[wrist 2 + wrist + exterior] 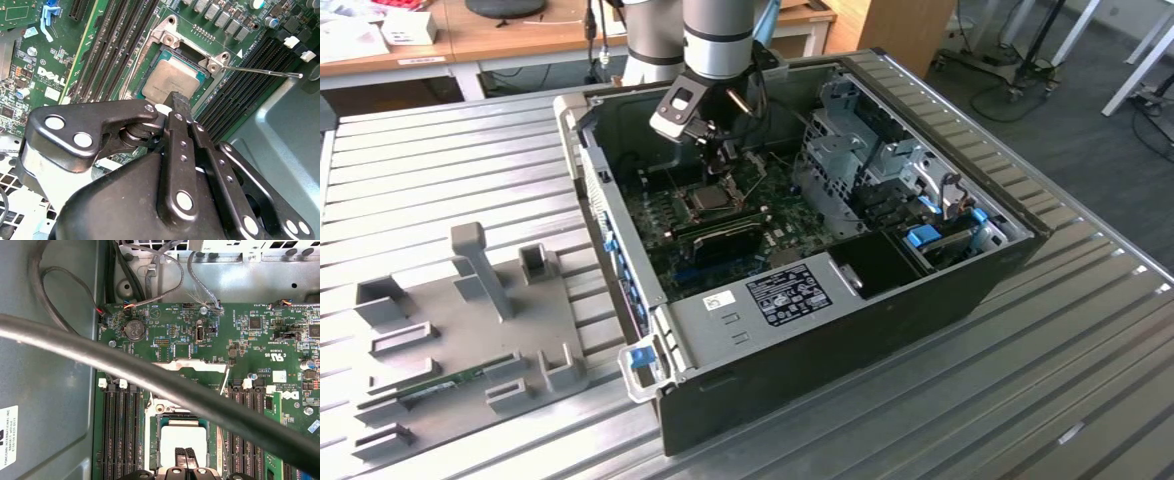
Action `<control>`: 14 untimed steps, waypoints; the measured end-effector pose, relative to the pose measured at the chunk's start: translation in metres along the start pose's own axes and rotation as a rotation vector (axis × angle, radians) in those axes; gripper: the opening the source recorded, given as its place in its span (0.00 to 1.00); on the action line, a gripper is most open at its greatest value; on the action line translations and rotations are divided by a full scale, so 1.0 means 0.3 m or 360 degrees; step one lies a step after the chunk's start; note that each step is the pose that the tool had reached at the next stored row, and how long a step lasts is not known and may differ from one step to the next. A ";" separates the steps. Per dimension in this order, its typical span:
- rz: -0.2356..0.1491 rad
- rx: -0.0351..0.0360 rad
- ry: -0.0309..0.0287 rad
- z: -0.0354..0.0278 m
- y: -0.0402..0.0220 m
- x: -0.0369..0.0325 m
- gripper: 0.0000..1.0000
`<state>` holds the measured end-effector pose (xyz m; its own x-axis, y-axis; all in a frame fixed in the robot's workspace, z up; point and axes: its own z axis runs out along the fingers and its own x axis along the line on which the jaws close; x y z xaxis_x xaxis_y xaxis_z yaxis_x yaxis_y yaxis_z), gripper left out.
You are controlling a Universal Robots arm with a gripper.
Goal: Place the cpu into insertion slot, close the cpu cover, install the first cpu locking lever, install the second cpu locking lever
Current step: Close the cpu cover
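- Second wrist view: the cpu (170,82) lies flat in the slot (161,445), silver top up, and looks seated square in the dark frame.
- The claw (179,102) is closed on nothing. In both wrist views its two tips are pressed together right over the cpu's near edge; I cannot tell whether they touch it.
- The cover (192,365) stands raised off the slot, not yet shut. It is hinged on the far side of the cpu from the claw, toward the round battery (134,330).
- A thin lever (260,70) sticks out sideways from the slot's corner, unlatched, over the memory slots.
- In the exterior view the arm reaches down into the open case (987,260), which lies on the ribbed tabletop (454,150).
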<state>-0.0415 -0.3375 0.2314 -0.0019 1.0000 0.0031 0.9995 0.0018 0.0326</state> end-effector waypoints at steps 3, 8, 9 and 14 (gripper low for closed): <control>0.0000 0.0000 0.00000 0.000 0.000 0.000 0.10; 0.0000 0.0001 -0.00008 -0.003 0.000 0.000 0.10; 0.0000 0.0000 -0.00006 -0.006 0.000 0.000 0.10; 0.0000 0.0000 -0.00002 -0.047 0.001 0.000 0.10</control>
<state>-0.0415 -0.3375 0.2457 -0.0019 1.0000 0.0029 0.9995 0.0018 0.0325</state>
